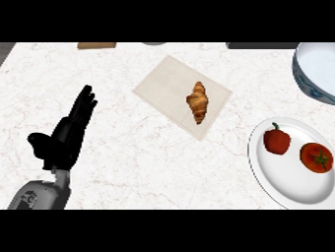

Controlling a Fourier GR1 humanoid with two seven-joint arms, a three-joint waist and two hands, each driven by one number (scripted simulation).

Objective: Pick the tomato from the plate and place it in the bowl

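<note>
Head view:
- The white marble counter (141, 167) fills the view, seen steeply from above.
- The left hand (63, 135) shows at the left of the view, rising from its grey forearm (41, 196) at the lower edge. It is the only hand that shows.
- Its fingers (84, 104) are straight and held together, pointing toward the far side of the counter, and the thumb sticks out to the left. The hand is empty and touches none of the objects.
- The tomato (317, 157) lies on the white plate (295, 193) at the lower right, on the plate's right half, with its green calyx facing up.
- A red bell pepper (277, 141) with a green stem lies on the same plate, just beside the tomato on its left. The two look slightly apart.
- The bowl (332, 63) stands at the upper right, beyond the plate and apart from it. It is white inside, with a blue pattern on its outer wall, and the view's right edge cuts it off.
- A beige placemat lies turned at an angle near the middle of the counter, between the hand and the plate.
- A croissant (198, 102) lies on the placemat's right part, lengthwise toward the viewer.
- The hand is well apart from the plate and the tomato, with the placemat between them.
- At the far edge, a brown object (96, 45) and a dark object (261, 45) are partly visible. What they are cannot be told.
</note>
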